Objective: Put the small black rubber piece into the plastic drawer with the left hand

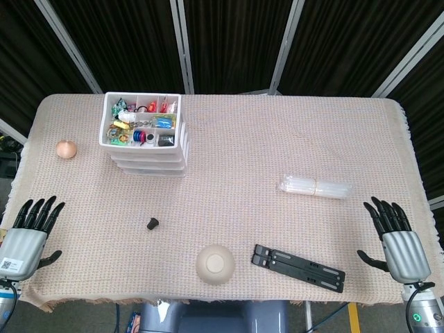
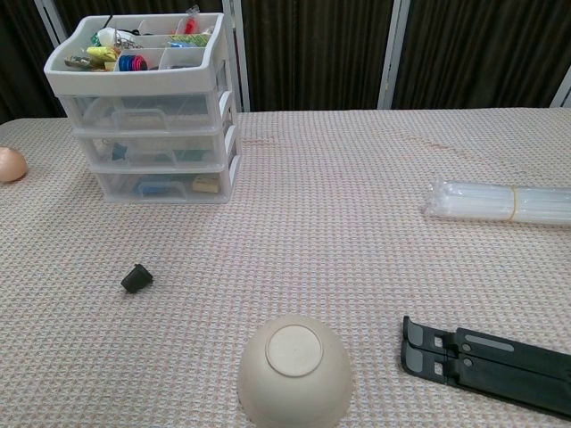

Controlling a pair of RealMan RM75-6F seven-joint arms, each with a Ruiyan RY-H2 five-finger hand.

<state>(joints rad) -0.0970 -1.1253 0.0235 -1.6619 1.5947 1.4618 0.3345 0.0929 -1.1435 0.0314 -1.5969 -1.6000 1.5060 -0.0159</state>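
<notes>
The small black rubber piece (image 1: 152,223) (image 2: 136,278) lies on the woven cloth, well in front of the white plastic drawer unit (image 1: 148,149) (image 2: 156,147). The unit's open top tray holds several small colourful items, and its drawers below are closed. My left hand (image 1: 29,232) is held above the table's near left edge, fingers spread and empty, far left of the piece. At the near right edge my right hand (image 1: 397,239) is also spread and empty. Neither hand shows in the chest view.
An upturned beige bowl (image 1: 215,264) (image 2: 295,370) sits near the front edge. A black folding stand (image 1: 298,267) (image 2: 491,364) lies to its right. A clear packet of tubes (image 1: 316,186) (image 2: 500,202) is at right, a small round peach-coloured ball (image 1: 66,148) (image 2: 9,164) at far left.
</notes>
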